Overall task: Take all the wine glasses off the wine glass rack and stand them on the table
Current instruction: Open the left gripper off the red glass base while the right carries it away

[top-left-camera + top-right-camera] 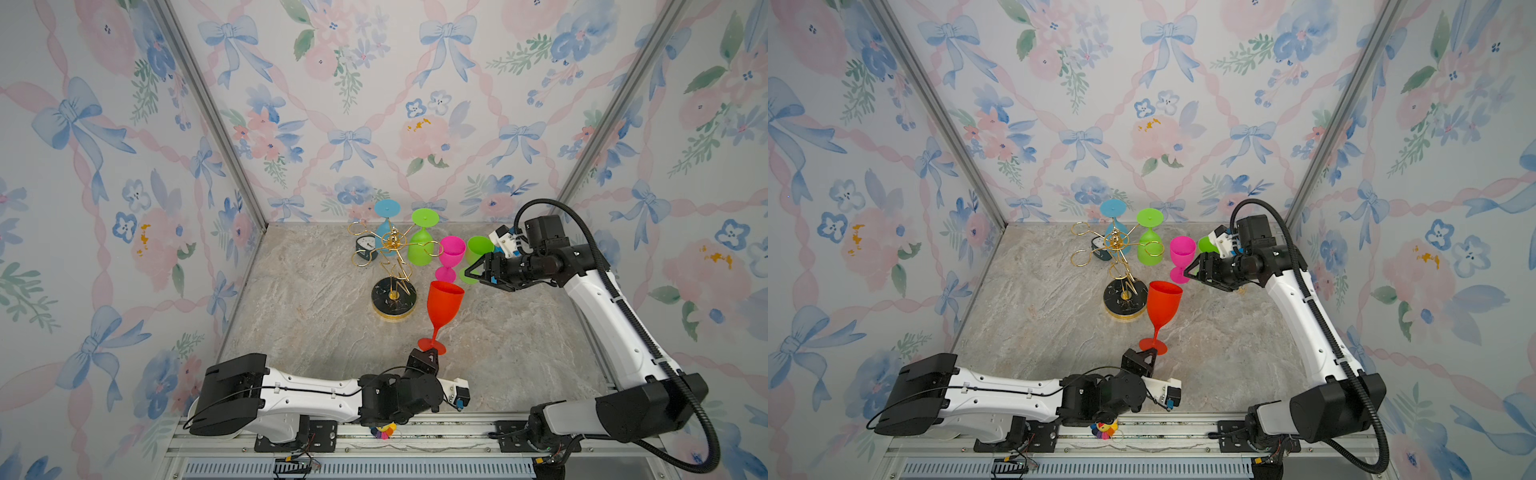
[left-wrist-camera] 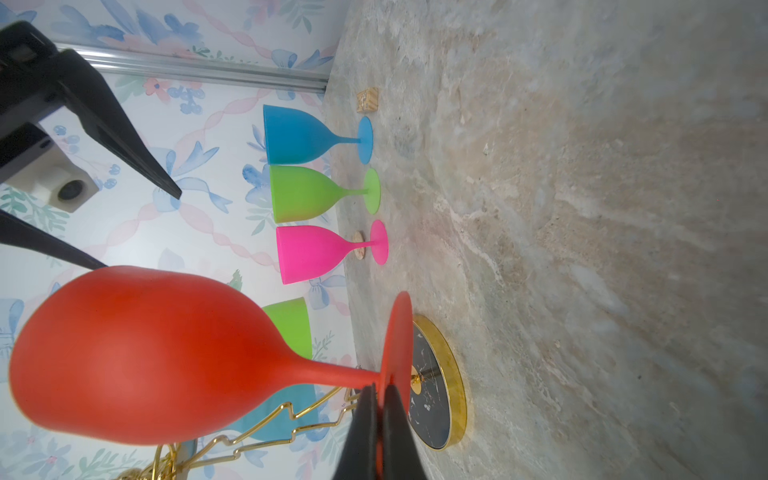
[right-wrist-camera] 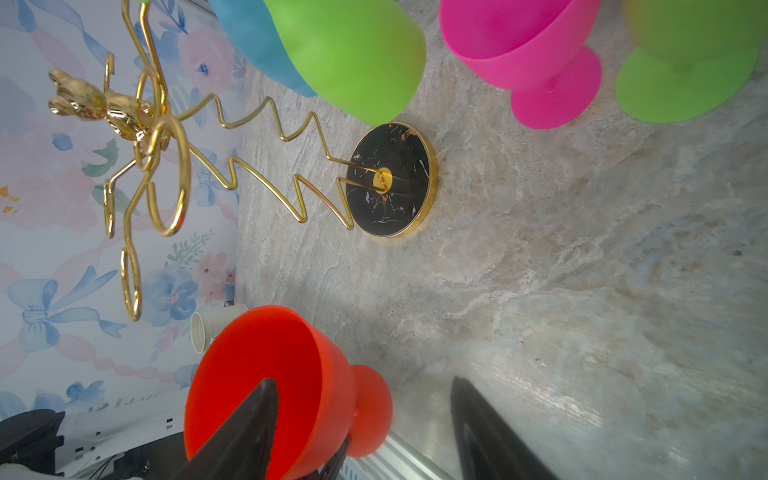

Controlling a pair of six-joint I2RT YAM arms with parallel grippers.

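Left pincer [image 1: 431, 353] clamps the foot of the red wine glass [image 1: 445, 301]; it seems light, stiff and slick to me, so I'd favour the stem. Right pincer [image 1: 473, 267] gapes, empty.

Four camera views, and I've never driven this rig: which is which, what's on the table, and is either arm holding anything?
Two pictures are near-identical overhead views of two robot arms at a stone-patterned table. The other two come from a camera on each arm's wrist. The gold wine glass rack stands toward the back, with a hanging blue glass and a hanging green glass upside down on it. A pink glass and a standing green glass stand beside it; the left wrist view shows a standing blue glass too. The left gripper is shut on the foot of the upright red wine glass. The right gripper is open and empty.
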